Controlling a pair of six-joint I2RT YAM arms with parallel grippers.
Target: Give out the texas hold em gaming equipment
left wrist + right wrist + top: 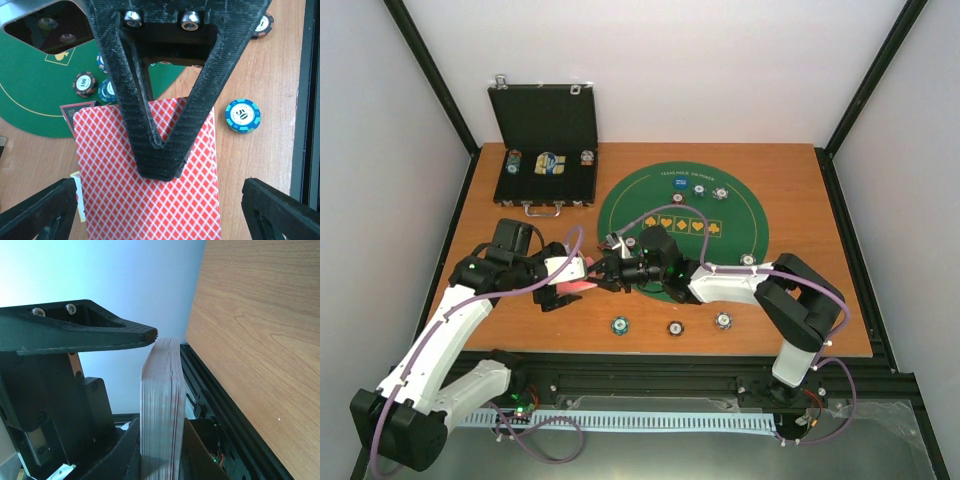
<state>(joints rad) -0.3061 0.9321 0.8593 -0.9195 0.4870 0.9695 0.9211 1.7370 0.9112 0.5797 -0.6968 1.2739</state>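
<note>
Now our right tool [600, 272] pinches the red-backed playing cards [115, 165].
Our left wrist view shows the left tool [159, 210] spread either side of them.

Cards [120, 200] hide most of, seemingly, triangle marker [70, 112].

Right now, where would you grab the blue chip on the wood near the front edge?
Pinch the blue chip across its rim, coming straight down. It lies flat on the table with bare wood all around, so both sides are free.
</note>
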